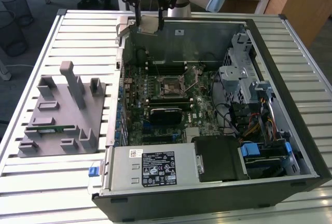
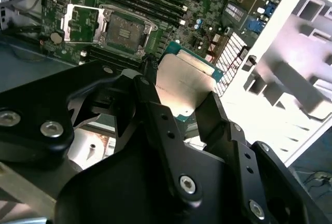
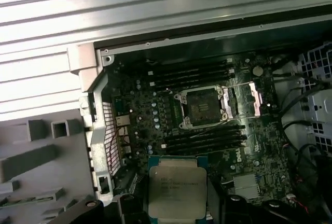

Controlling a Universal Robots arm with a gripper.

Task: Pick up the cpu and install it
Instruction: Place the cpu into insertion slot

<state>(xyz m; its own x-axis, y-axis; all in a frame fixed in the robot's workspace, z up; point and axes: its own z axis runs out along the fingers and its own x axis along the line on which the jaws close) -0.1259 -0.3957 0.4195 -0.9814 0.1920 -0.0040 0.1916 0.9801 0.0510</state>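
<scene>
We judge the pick-up done and the carry to the board in hand. In the second wrist view the gripper [image 2: 182, 102] pinches the cpu [image 2: 184, 81] by two opposite edges, its black fingers [image 2: 155, 115] closed against the rim and the pale metal top showing between them. In the exterior view the chip hangs above the far wall of the open computer case [image 1: 187, 37], clear of the motherboard [image 3: 155, 125] and well apart from the grey fixture [image 1: 62, 115] on the bench [image 1: 31, 182]. The socket [image 3: 199, 105] lies bare, its retention plate [image 3: 257, 98] swung open beside it. Installing, as we read it, calls for bringing the chip level over that socket – edges square to the frame – and lowering it gently, without sliding.
</scene>
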